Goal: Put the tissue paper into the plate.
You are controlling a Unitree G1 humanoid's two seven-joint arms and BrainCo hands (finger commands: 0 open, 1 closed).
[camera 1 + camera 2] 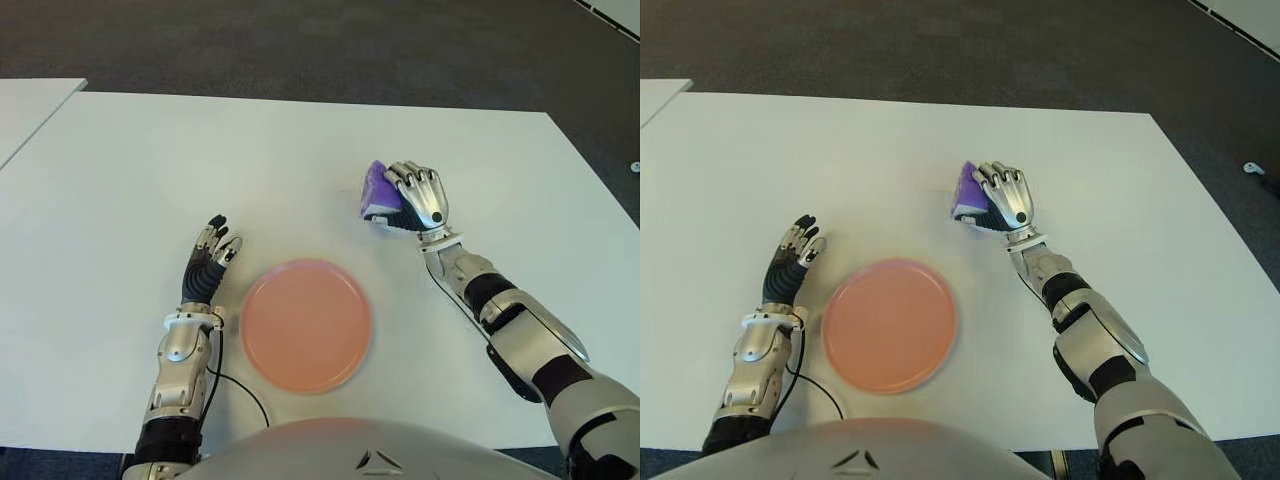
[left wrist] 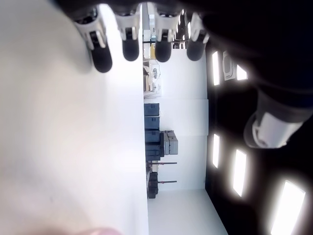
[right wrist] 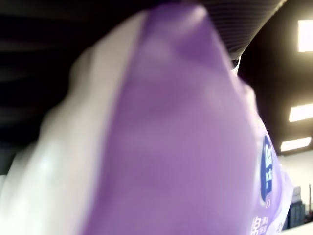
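Note:
A purple tissue pack is held just above the white table, right of centre and beyond the plate. My right hand is wrapped around it from the right, fingers curled over its top. The right wrist view is filled by the purple tissue pack pressed against the palm. A round pink plate lies flat near the table's front edge, with nothing in it. My left hand shows just left of the plate, its fingers straight and holding nothing.
A second white table borders the far left. Dark carpet lies beyond the table's far edge. A black cable runs by my left forearm near the front edge.

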